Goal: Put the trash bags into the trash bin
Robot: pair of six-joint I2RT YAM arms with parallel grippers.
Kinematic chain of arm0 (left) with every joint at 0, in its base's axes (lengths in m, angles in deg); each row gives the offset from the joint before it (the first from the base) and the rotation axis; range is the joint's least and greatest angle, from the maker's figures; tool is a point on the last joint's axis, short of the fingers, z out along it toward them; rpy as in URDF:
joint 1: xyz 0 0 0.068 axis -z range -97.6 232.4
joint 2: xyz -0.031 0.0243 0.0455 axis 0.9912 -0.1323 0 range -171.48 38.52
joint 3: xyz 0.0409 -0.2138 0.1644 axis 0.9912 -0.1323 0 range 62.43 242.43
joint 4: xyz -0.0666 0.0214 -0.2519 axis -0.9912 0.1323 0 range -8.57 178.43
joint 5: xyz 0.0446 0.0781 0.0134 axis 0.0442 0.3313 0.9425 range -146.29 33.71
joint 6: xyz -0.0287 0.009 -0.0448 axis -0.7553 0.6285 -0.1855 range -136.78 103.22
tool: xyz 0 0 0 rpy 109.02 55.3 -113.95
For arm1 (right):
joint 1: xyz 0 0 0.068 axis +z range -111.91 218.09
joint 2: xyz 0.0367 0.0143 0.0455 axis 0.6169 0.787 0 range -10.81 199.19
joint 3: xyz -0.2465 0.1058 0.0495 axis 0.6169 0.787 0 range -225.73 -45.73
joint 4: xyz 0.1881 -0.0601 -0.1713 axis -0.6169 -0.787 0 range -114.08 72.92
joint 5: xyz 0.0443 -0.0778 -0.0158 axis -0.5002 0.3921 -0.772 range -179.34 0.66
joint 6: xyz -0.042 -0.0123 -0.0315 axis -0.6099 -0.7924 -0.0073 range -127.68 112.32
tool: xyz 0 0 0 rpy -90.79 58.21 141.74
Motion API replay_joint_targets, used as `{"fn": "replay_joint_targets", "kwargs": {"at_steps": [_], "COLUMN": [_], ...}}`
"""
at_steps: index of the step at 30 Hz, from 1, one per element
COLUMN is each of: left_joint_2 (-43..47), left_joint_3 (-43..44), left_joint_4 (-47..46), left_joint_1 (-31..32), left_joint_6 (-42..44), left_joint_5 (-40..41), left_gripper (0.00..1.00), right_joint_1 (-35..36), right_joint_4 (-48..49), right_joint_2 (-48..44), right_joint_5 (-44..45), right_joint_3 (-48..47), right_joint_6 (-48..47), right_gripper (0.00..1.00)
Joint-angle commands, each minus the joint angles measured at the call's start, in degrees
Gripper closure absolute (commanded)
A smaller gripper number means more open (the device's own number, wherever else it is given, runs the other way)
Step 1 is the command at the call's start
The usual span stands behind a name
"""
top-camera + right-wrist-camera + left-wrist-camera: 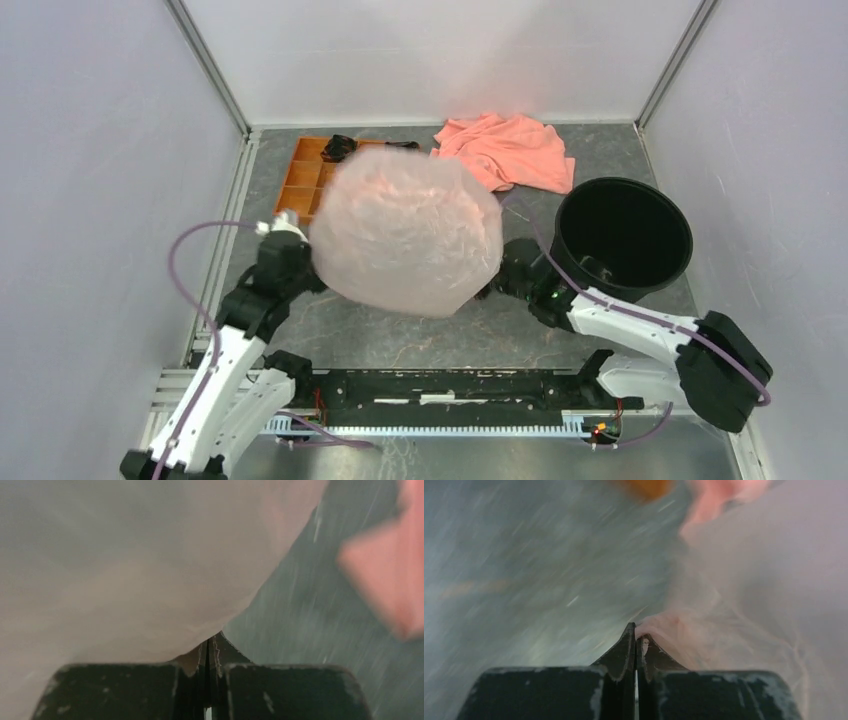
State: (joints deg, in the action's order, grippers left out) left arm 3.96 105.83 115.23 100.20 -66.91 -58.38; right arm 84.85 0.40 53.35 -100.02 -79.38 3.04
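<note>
The pale pink translucent trash bag (pixel 405 232) is ballooned out and held up above the table between both arms. My left gripper (pixel 300 262) is shut on the bag's left edge; the film bunches at its fingertips in the left wrist view (pixel 674 630). My right gripper (pixel 492 280) is shut on the bag's right edge; the film (pixel 125 570) fills most of the right wrist view. The round black trash bin (pixel 622 238) stands upright at the right, just beyond the right gripper, with its mouth open and uncovered. Both wrist views are motion-blurred.
A salmon-orange cloth (pixel 510 148) lies at the back, between the bag and the bin. An orange compartment tray (pixel 300 178) sits at the back left, partly hidden by the bag, with a small black item (pixel 338 147) at its far end.
</note>
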Motion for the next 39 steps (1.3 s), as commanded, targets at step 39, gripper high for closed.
{"fn": "replay_joint_targets", "kwargs": {"at_steps": [39], "left_joint_2": [6.1], "left_joint_3": [37.7], "left_joint_4": [-8.5], "left_joint_1": [-0.1], "left_joint_6": [12.2], "left_joint_5": [1.6], "left_gripper": [0.98], "right_joint_1": [10.6], "right_joint_4": [-3.4], "right_joint_2": [-15.0], "right_joint_5": [6.9], "right_joint_3": [-22.8], "right_joint_6": [-3.8], "right_gripper": [1.0]}}
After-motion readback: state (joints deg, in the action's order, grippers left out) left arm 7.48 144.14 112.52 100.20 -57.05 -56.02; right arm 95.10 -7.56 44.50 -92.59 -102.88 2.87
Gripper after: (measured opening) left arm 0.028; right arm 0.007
